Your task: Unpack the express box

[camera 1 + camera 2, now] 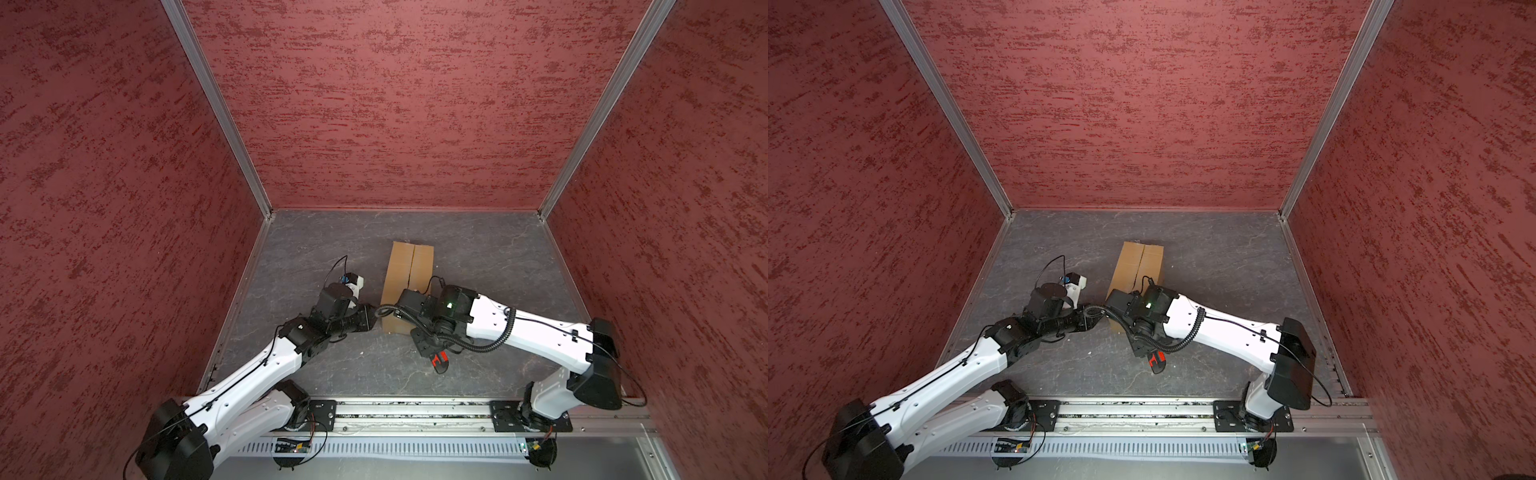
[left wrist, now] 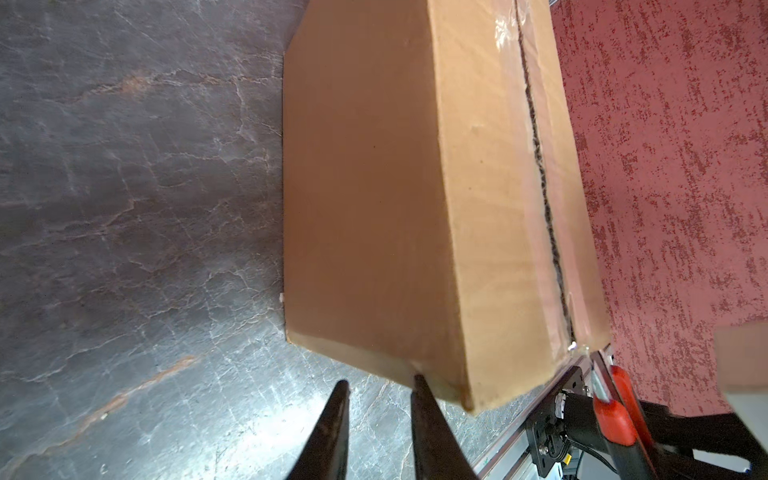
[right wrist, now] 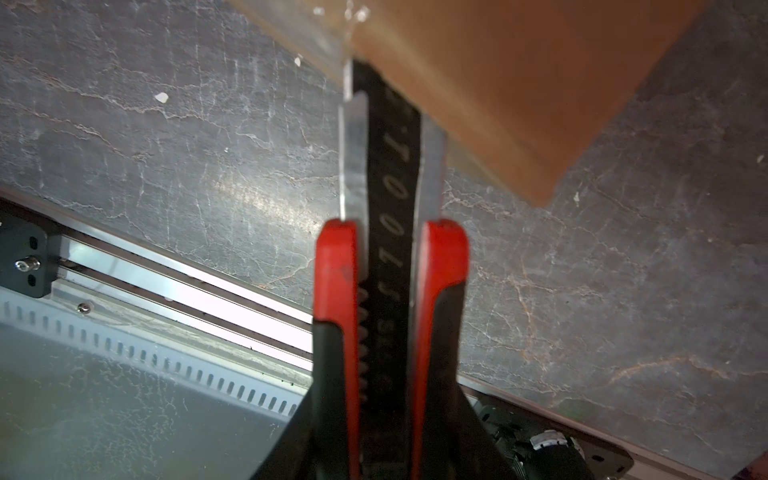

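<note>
One box (image 1: 409,270), mid-surface (image 1: 498,257), flaps down, tape along its seam. Two hands are on it. The right hand (image 3: 390,332) is clenched on the one knife (image 3: 390,187), blade at the seam on the box end facing the surface's near edge. The left hand (image 2: 379,384), slightly parted and empty, is at the box's near left corner.

Open floor (image 1: 478,249) beyond the express box (image 1: 409,266) (right arm (image 1: 536,332) overhangs near end)

Red-and-black utility knife (image 3: 390,257) clamped between the fingers (image 3: 299,449), grey marbled table (image 3: 166,166) beneath them, textured red walls (image 1: 395,104) beyond
</note>
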Controlling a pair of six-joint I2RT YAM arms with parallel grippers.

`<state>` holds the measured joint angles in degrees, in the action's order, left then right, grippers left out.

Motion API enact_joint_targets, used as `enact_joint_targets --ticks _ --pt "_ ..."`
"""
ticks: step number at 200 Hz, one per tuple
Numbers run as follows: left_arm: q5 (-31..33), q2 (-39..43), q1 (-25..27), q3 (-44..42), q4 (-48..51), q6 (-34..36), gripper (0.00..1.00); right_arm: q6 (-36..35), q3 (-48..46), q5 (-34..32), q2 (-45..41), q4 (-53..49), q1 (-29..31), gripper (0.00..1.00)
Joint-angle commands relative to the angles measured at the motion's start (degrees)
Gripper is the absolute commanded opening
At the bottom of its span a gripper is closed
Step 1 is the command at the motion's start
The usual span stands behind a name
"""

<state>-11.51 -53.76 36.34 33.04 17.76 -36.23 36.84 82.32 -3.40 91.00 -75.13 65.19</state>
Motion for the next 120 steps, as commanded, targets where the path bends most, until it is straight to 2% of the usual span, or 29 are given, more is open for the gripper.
enact_joint_targets --ticks 1,58,120 --pt "-1.62 -0.19 2.86 0.07 -5.72 -1.43 0.27 -3.18 3.36 0.39 0.89 3.92 0.47 0.01" --pt "0.08 -0.56 6.18 0.1 -7.1 -2.59 0.26 -3.34 3.67 0.42 1.03 4.47 0.44 0.01" --pt "1.55 0.6 5.57 1.05 -3.08 -1.01 0.26 -2.23 2.78 -0.53 0.89 3.38 -0.22 0.01"
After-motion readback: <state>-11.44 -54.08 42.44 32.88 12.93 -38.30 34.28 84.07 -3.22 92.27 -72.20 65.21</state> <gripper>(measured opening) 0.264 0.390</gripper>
